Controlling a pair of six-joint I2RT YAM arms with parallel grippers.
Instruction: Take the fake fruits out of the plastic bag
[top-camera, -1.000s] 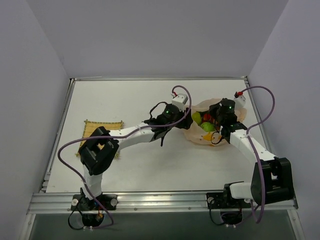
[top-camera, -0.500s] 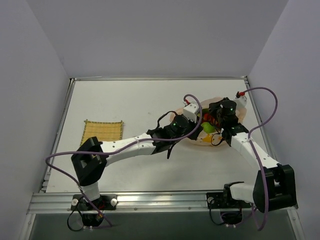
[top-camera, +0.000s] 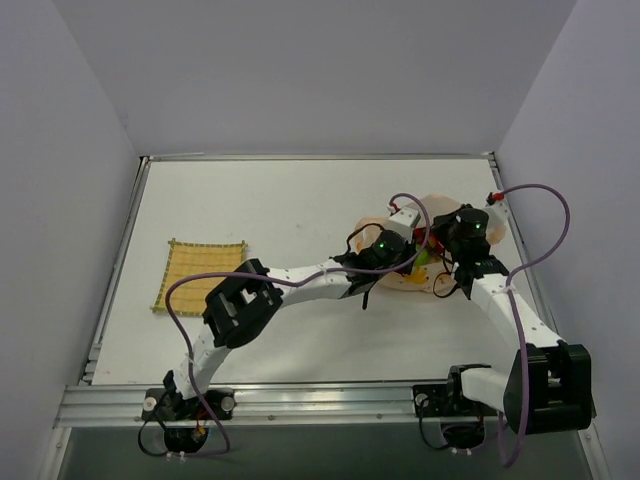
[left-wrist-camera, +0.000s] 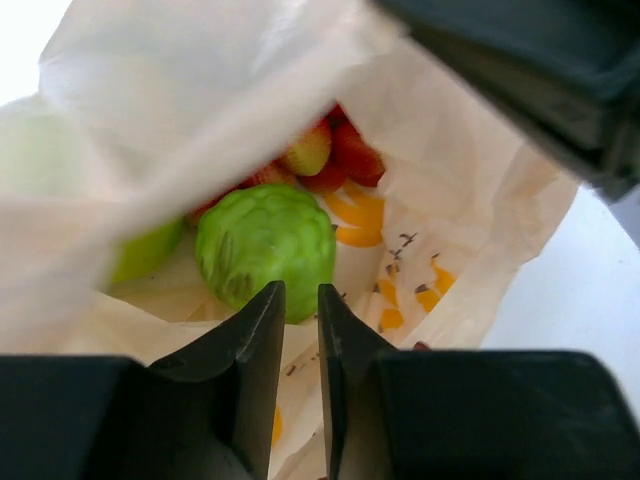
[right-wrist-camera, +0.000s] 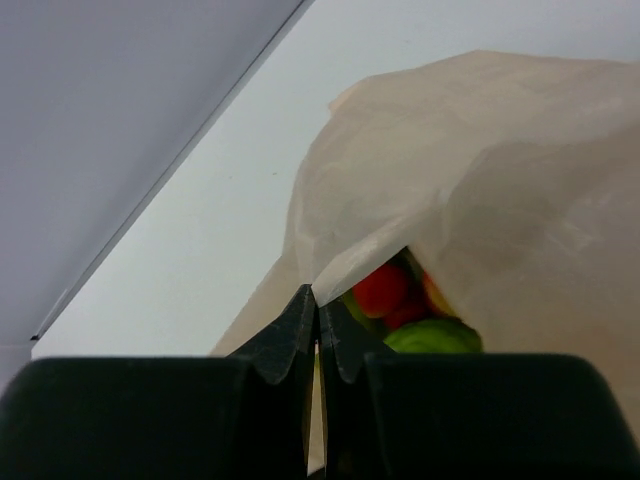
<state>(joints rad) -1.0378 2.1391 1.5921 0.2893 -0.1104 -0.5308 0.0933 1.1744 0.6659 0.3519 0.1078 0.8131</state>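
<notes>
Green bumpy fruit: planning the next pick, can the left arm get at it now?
Probably yes: the right gripper pinches the plastic bag open, and the green fruit lies bare just ahead of the left gripper, jaws near-shut.

We see our left gripper (left-wrist-camera: 297, 300) with its fingers nearly together, empty inside the plastic bag (left-wrist-camera: 470, 230). Just beyond the tips lies a bumpy green fruit (left-wrist-camera: 265, 250), with red berries (left-wrist-camera: 335, 160) farther in and a yellow-green fruit (left-wrist-camera: 145, 252) to its left.
</notes>
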